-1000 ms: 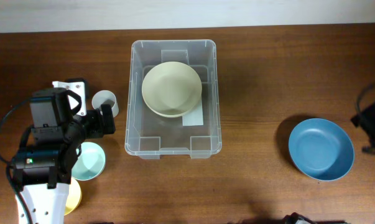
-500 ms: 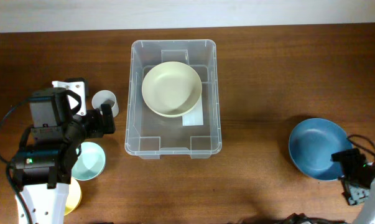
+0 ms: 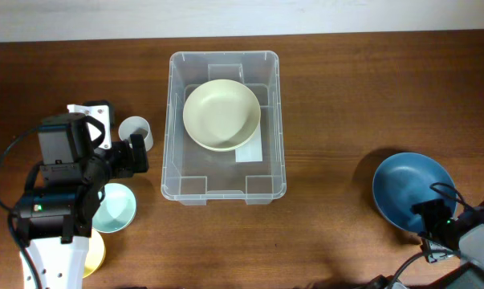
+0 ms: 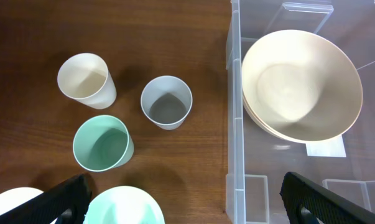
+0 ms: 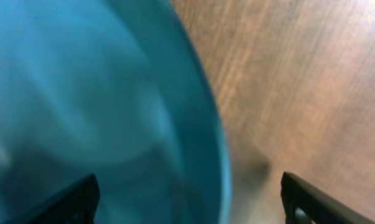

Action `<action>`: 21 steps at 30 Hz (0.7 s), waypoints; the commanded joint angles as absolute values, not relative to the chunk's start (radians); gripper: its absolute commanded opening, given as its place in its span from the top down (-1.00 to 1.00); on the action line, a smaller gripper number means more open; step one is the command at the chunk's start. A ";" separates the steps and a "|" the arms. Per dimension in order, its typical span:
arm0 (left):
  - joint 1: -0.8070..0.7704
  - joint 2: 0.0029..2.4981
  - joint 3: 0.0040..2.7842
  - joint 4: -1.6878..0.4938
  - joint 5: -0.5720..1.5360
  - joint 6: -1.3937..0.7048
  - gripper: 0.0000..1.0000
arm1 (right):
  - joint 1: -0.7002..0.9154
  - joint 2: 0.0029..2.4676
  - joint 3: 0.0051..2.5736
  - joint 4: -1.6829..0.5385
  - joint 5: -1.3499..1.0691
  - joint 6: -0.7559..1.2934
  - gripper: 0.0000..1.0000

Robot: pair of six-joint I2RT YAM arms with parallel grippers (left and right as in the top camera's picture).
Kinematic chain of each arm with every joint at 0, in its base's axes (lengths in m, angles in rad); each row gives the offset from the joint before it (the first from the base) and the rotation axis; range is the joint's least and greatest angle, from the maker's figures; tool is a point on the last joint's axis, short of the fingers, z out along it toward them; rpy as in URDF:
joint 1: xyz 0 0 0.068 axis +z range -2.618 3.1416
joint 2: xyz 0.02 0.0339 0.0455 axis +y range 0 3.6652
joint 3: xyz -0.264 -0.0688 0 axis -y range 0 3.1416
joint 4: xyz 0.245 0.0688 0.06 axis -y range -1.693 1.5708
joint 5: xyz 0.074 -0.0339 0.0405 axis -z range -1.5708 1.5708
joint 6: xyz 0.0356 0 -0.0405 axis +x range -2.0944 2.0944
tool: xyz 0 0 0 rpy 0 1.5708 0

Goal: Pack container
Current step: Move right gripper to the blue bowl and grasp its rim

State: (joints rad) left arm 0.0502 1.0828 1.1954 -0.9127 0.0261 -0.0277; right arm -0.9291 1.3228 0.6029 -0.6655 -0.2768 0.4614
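My right gripper (image 5: 189, 183) stands spread wide with nothing clamped. The near rim of the blue bowl (image 3: 412, 189) runs between my two fingers, one over the bowl's inside and the other over the bare table (image 3: 338, 96). That wrist view is smeared, so I cannot tell whether either pad touches the rim. My left gripper (image 4: 184, 186) is as wide as it goes and empty, hanging over the grey cup (image 4: 166, 101) just outside the container's left wall.

The container (image 3: 282, 120) sits mid-table, well apart from the blue bowl, with a cream bowl (image 3: 221, 114) lying in its far half.

I judge the step in hand to be taking the blue bowl by its rim. To do it well, I should sink until the wall lies deep between my pads and close squarely across it. I should lift only once the grip feels firm, because a shallow pinch on that sloping wall could slip. Then I carry it high enough to clear the container's right wall and lower it onto the cream bowl.
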 commanded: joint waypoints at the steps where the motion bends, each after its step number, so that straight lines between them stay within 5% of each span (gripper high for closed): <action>1: 0.053 1.084 1.216 -0.910 0.020 -0.037 -0.99 | -0.936 1.384 0.595 -0.619 -0.352 0.442 -0.76; 9: 0.053 1.084 1.216 -0.910 0.020 -0.037 -0.99 | -0.936 1.517 0.595 -0.565 -0.363 0.426 -0.58; 18: 0.053 1.084 1.216 -0.910 0.020 -0.038 -0.99 | -0.936 1.555 0.595 -0.564 -0.364 0.426 0.18; 21: 0.053 1.084 1.216 -0.910 0.020 -0.038 -0.99 | -0.936 1.555 0.595 -0.565 -0.364 0.426 0.28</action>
State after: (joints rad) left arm 0.0502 1.0828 1.1954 -0.9123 0.0265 -0.0277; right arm -0.9401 1.4994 0.6514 -0.5556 -0.3840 0.4343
